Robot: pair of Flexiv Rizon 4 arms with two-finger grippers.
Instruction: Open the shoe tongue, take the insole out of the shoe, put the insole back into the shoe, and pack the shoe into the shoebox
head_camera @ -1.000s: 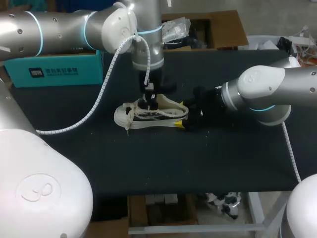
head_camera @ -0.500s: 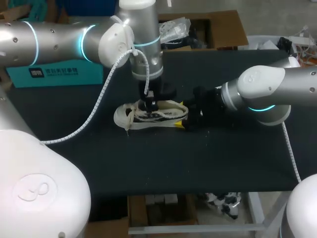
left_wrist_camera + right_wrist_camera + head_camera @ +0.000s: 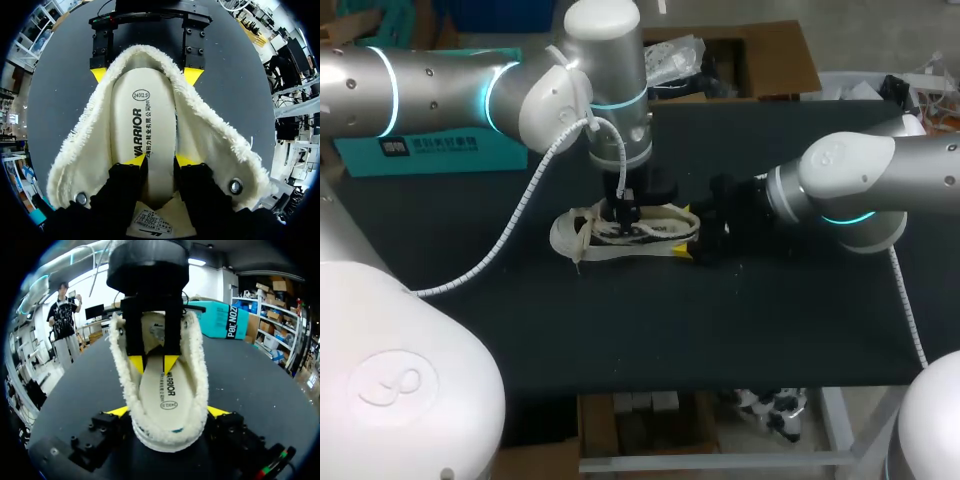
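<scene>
The shoe is cream-white with a fleecy off-white lining. Dark markings run along its side, perhaps stripes, though the head view is too coarse to say. Inside the shoe, the insole is pale cream with black lettering. Beneath the shoe, the table is black. The left gripper in the shoe and the right gripper at its heel are black with yellow tips. Behind the shoe, the shoebox is teal with black and white print.
</scene>
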